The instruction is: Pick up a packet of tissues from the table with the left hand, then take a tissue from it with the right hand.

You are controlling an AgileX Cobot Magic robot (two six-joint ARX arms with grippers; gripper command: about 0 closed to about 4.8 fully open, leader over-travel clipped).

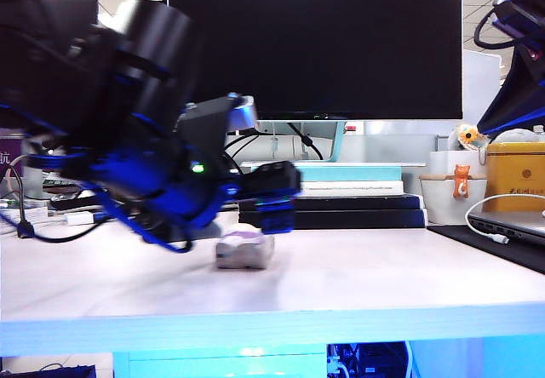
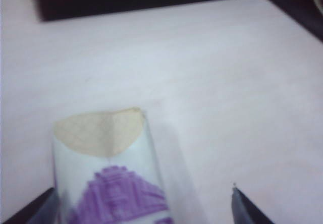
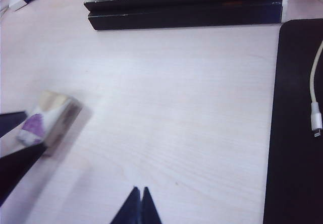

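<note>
Exterior view: the dark blue-black, green-lit left gripper (image 1: 266, 197) is leaning low over the small white-and-purple packet of tissues (image 1: 245, 249) lying on the pale table (image 1: 366, 280), a black monitor (image 1: 315, 42) behind.

Left wrist view: its fingers (image 2: 248, 209) are standing spread, flanking the packet.

Right wrist view: the black right gripper (image 3: 138, 207) is hanging pinched together above bare tabletop, beside a black mat (image 3: 295, 133).

Packet of tissues (image 1: 245, 249) on table (image 1: 358, 284), seemingly.

Exterior camera sits low at the worktop (image 1: 358, 284) edge, facing the monitor (image 1: 315, 42). Left wrist camera looks down close on the packet of tissues (image 2: 111, 173); right wrist camera, higher, shares it.
</note>
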